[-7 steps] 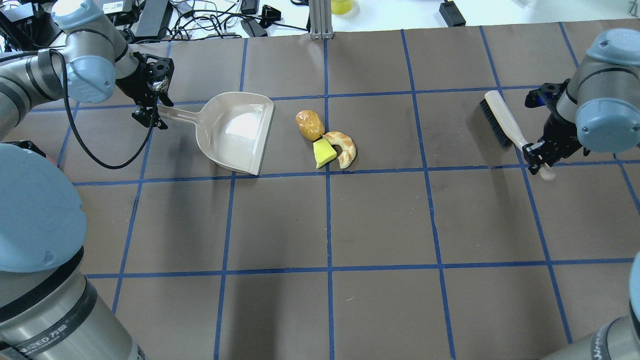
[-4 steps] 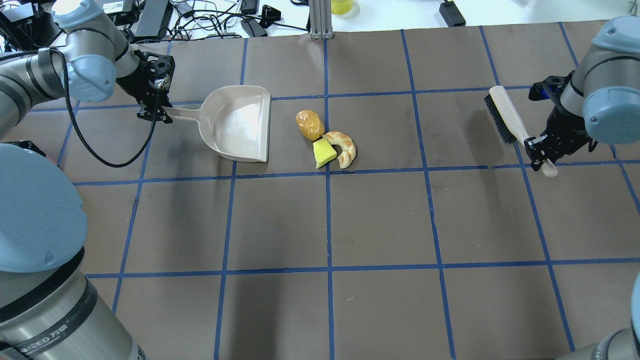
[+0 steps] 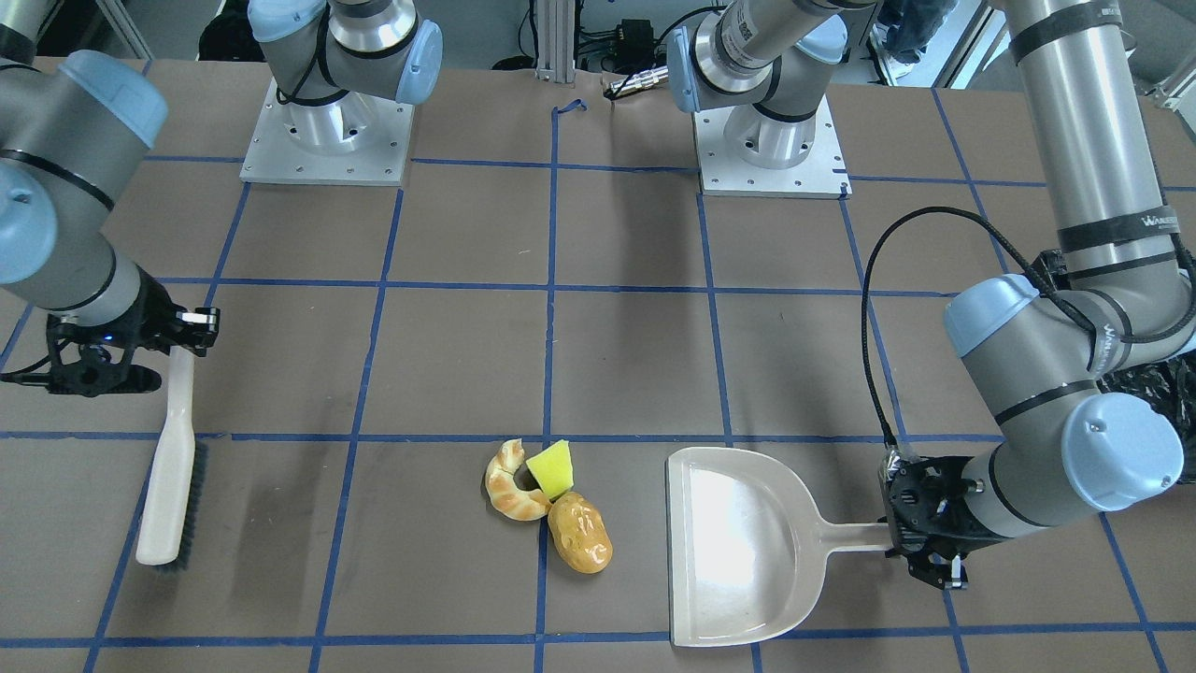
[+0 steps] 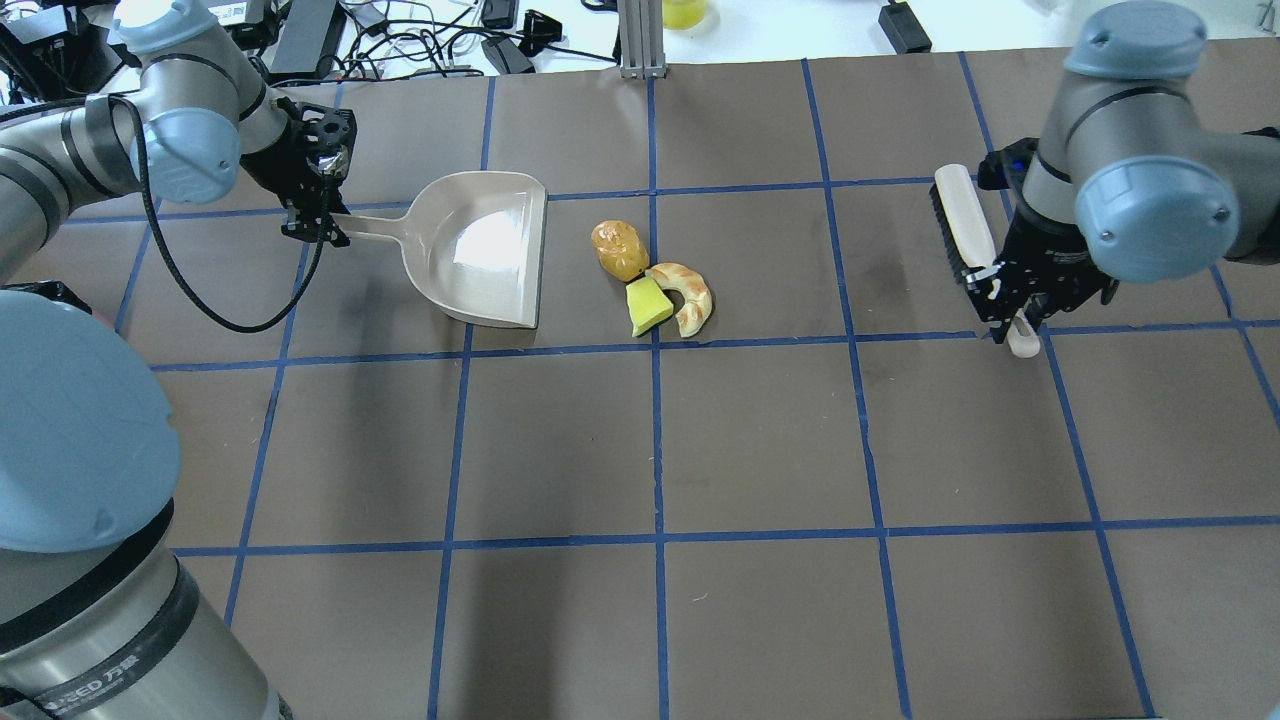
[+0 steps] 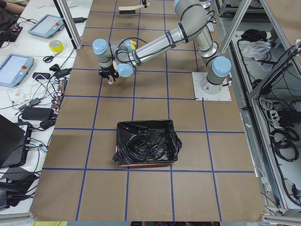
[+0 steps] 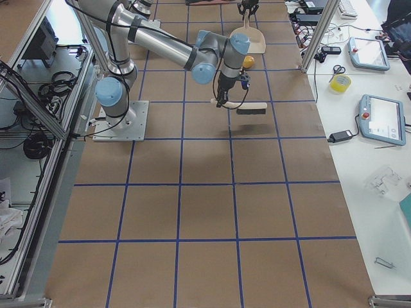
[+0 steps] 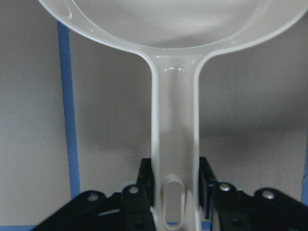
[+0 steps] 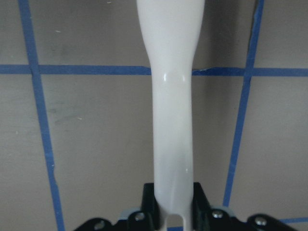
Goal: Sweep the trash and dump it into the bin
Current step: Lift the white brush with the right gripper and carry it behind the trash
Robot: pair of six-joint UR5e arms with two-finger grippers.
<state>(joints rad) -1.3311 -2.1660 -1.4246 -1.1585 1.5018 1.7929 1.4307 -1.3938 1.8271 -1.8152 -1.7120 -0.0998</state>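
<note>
Centrally, I see the croissant point(image 4: 690, 296), wedge point(image 4: 647, 306) and brown lump point(image 4: 620, 250) clustered on the tabletop point(image 4: 760, 440), just beside the dustpan point(image 4: 480, 250). My left end effector point(image 4: 318, 226) pinches the dustpan handle, and my right end effector point(image 4: 1004, 302) pinches the brush point(image 4: 958, 215). The bin point(image 5: 146, 143) stands well apart.

"REED" on left arm point(image 4: 100, 640)

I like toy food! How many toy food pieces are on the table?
3: a brown potato, a yellow-green wedge and a croissant, clustered together beside the open edge of the dustpan. None seems hidden.
</note>
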